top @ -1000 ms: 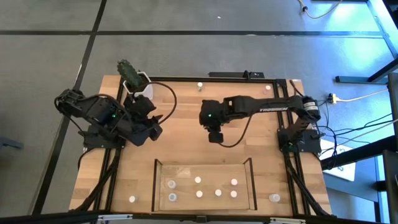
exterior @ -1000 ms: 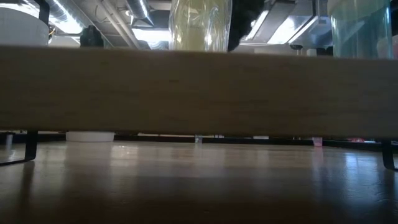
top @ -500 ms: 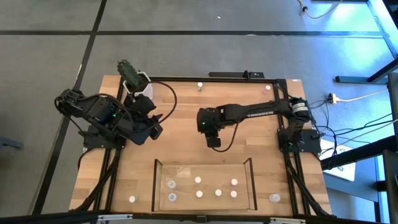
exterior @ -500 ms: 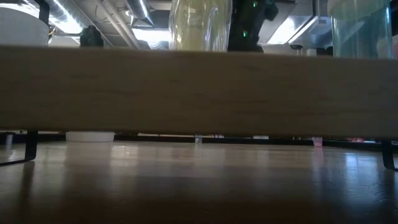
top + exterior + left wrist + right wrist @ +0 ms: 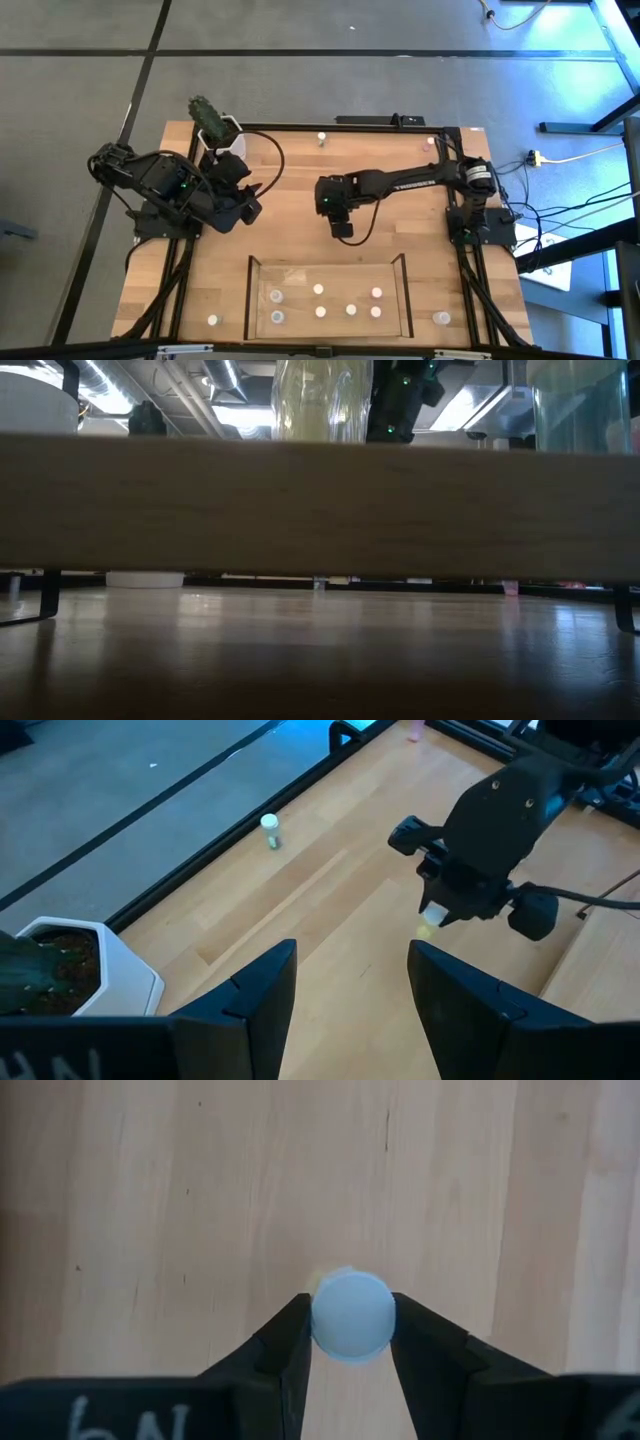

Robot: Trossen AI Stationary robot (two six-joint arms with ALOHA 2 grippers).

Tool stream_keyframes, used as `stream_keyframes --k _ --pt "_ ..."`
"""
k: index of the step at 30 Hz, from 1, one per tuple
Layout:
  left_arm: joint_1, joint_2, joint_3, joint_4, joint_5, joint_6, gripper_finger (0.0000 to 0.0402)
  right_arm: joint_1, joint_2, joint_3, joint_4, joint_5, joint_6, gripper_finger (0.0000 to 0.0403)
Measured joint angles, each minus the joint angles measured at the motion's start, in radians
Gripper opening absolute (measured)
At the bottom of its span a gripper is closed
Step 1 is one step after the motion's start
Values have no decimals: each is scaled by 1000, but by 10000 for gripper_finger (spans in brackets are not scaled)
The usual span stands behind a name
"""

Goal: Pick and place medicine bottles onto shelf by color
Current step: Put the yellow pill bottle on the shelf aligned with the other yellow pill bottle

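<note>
Right tool clamped on a capped bottle, mid-tabletop; shelf lies toward the front edge; left tool apart, idle.

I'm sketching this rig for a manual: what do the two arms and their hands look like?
Both arms are dark, jointed and trail black cables. The right arm carries white lettering and a green light; the left arm also shows one. The left hand has two flat, angular black fingers.
</note>
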Motion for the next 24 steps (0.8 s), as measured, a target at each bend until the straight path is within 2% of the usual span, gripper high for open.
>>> stream_keyframes --k 24 --pt "0 0 0 0 0 0 186 -8 33 1 22 0 33 126"
